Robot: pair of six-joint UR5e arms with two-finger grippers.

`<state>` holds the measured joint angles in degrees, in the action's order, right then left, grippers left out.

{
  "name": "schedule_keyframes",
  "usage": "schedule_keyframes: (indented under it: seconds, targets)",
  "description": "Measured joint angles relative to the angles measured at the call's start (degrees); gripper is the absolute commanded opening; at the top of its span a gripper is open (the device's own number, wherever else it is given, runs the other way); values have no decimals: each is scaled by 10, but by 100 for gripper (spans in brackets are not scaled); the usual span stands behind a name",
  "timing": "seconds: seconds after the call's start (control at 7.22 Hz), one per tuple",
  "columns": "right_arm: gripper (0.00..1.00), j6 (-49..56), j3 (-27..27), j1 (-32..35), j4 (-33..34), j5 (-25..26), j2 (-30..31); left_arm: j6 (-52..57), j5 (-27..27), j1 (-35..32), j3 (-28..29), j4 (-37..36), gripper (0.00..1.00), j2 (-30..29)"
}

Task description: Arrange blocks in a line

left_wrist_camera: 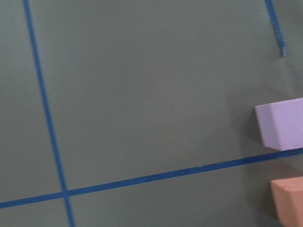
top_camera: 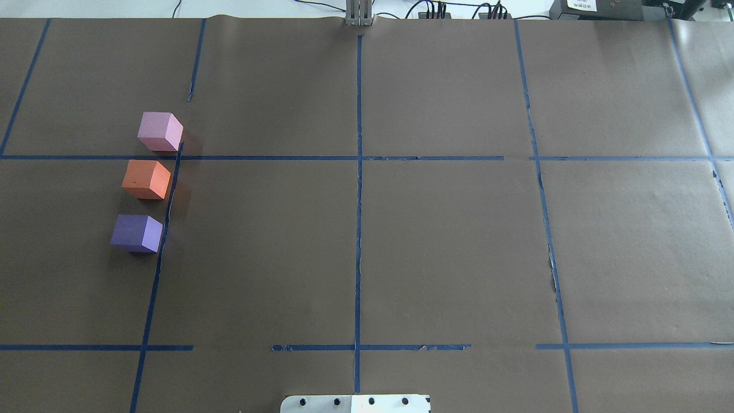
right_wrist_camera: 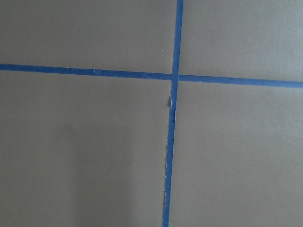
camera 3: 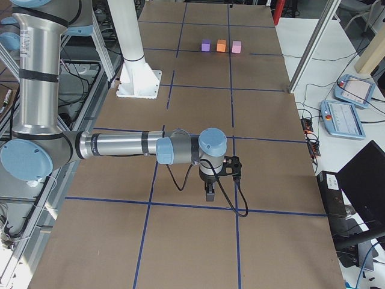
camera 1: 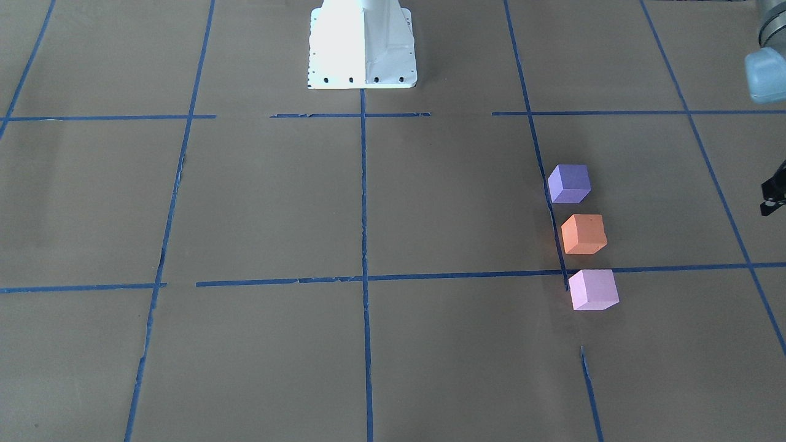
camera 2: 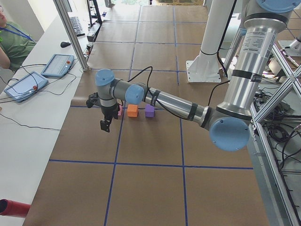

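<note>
Purple block, orange block, pink block line up vertically, right of centre; left gripper apparently points down nearby, grip cannot be told

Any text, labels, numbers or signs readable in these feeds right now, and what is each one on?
No text is legible in any view.
White label on the dark box, overhead view's top right: printed, too small to read.
Printed strip on the left arm: too small.
Pendant screen: blurred.
Orange block, purple block, pink block: no markings.
</note>
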<state>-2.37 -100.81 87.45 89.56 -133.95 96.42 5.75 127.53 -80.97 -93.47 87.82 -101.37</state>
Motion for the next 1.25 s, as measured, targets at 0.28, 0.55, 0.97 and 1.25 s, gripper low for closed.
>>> schedule_keyframes:
  seconds: [0.28,0.55,0.97,1.25]
  targets:
    - [100,0,0,0,0,0,0,112,14,-48,34,6,100,50]
    - [100,0,0,0,0,0,0,22,31,-59,46,7,100,75]
    - [100,0,0,0,0,0,0,-27,43,-59,48,11,100,73]
    - [100,0,0,0,0,0,0,-29,42,-59,48,11,100,72]
